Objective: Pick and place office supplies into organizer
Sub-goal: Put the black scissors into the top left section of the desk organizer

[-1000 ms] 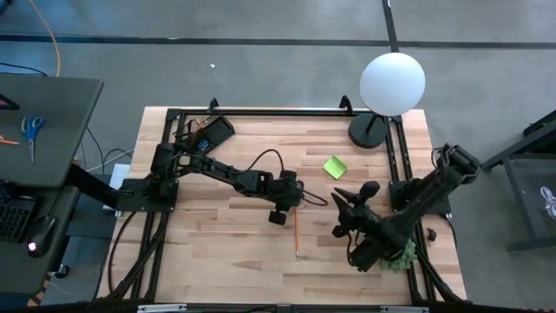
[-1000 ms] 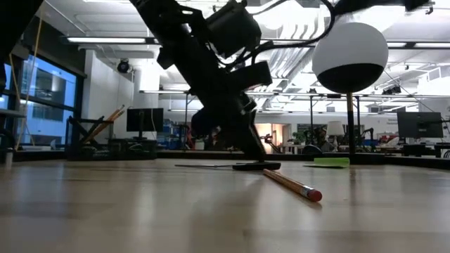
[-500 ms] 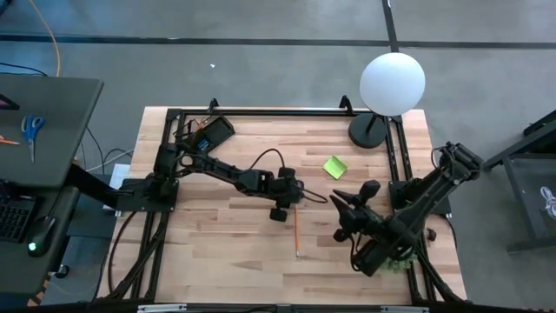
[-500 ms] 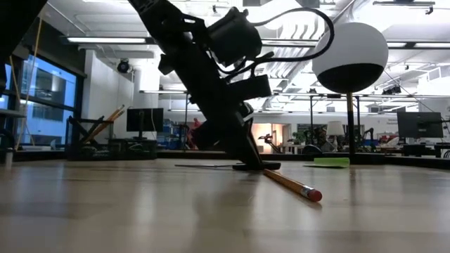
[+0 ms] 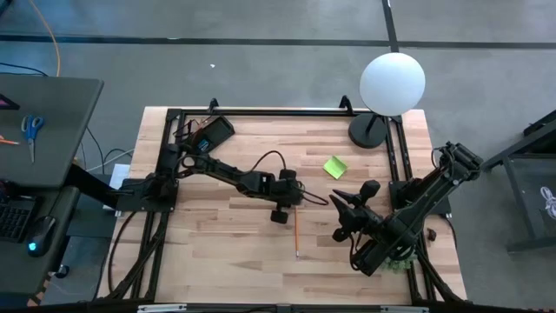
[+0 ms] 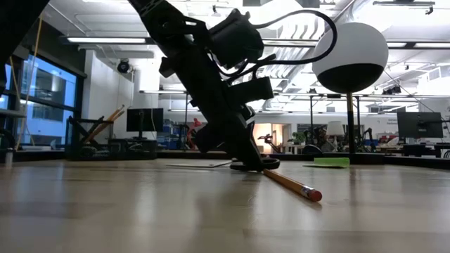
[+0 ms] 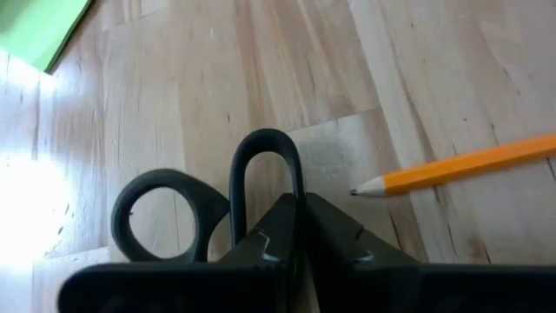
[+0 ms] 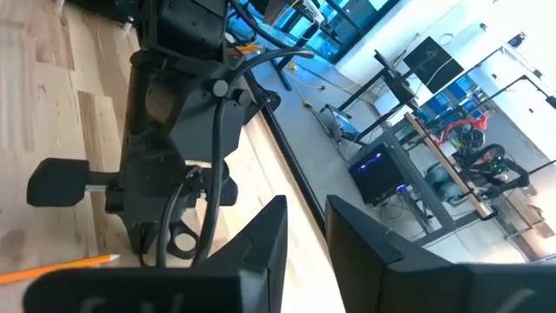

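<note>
1. Wooden table (image 5: 226, 252) across the whole scene, black frame rails around its edges.
2. White globe lamp (image 5: 393, 83) at the far right corner, standing on a round black base.
3. Left arm stretched from the left rail toward mid-table, left gripper (image 7: 295, 209) down at the wood. Fingers pinched together on the narrow handle loop of the black-handled scissors (image 7: 165, 213), and that is a grip!
4. Right arm folded in from the right rail, right gripper (image 8: 306, 209) off the table and aimed at the other arm. Fingers apart, nothing between them.
5. Organizer (image 5: 213, 132) over at the far left corner, well apart from both grippers.
6. Scissors flat on the wood at mid-table, round loop beside the pinched one, blades hidden under the gripper.
7. Orange pencil (image 5: 296, 235) lying loose just beside the scissors, sharpened tip near the left fingers, eraser end toward the near edge.
8. Lime-green sticky-note pad (image 5: 334, 166) flat on the table between the scissors and the lamp base, untouched.
</note>
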Controlling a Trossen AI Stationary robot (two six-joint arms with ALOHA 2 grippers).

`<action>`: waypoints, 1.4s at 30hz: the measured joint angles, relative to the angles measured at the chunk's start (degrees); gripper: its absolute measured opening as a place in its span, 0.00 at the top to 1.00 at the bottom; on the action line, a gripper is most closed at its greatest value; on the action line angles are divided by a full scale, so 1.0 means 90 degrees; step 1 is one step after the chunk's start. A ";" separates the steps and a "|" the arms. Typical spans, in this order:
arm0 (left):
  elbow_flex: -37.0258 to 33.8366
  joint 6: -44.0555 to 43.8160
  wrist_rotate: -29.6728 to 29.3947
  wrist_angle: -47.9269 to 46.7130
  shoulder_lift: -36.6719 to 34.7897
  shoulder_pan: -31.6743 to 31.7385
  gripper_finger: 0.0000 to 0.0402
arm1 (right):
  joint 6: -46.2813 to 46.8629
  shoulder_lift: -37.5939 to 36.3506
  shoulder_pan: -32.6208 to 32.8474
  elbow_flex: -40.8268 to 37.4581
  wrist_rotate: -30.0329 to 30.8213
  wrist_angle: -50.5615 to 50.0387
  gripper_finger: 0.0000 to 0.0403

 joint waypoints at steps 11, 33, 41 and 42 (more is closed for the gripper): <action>0.0809 0.0055 -0.0565 -0.2062 -0.0685 0.0023 0.99 | 0.1509 0.0000 0.0004 -0.0186 -0.0567 -0.0211 0.82; -0.1266 -0.0168 -0.0524 -0.1412 -0.5628 0.1079 1.00 | 0.4002 -0.0084 0.0144 -0.2790 -0.0636 0.1830 0.82; -0.2101 -0.0414 -0.0599 -0.1298 -0.6453 0.1349 1.00 | 0.0185 -0.0211 -0.0555 -0.2412 -0.2476 0.3733 0.82; -0.2123 -0.0413 -0.0597 -0.1282 -0.6507 0.1346 1.00 | -0.0463 -0.0211 -0.0692 -0.2412 -0.2901 0.4255 0.82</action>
